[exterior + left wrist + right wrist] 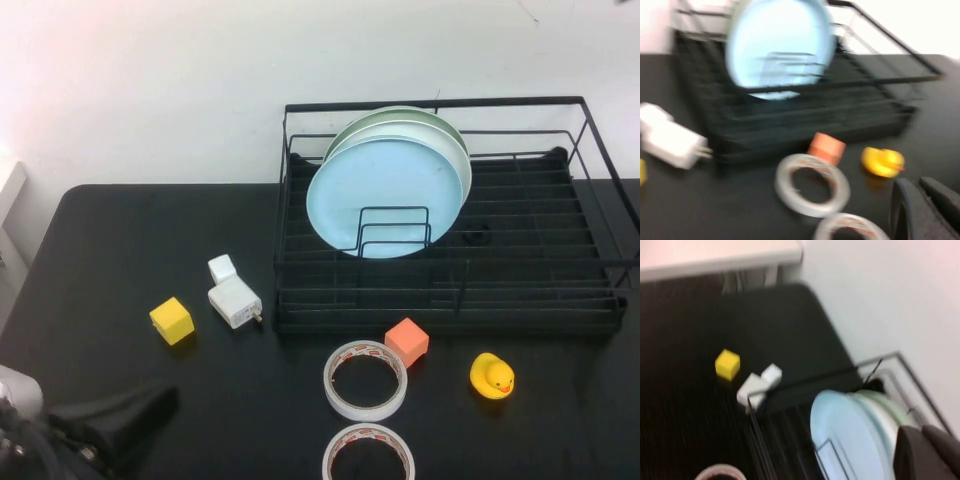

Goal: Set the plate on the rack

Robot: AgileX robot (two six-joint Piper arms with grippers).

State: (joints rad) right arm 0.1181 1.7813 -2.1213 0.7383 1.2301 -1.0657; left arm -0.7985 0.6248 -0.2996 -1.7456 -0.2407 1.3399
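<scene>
The light sky-blue plate (385,190) stands upright in the black wire rack (520,260), leaning against two pale green-white plates behind it, with a small wire divider in front. It also shows in the left wrist view (780,40) and the right wrist view (845,440). My left gripper (115,418) is raised above the table's front left, shut and empty; its fingers (905,200) point toward the rack (840,110). My right gripper (921,432) is out of the high view; it is shut and empty, hovering high above the table.
On the black table left of the rack lie a yellow cube (172,320), a white charger (235,302) and a small white cube (222,268). In front of the rack are an orange cube (407,341), a rubber duck (491,376) and two tape rolls (366,380) (368,455).
</scene>
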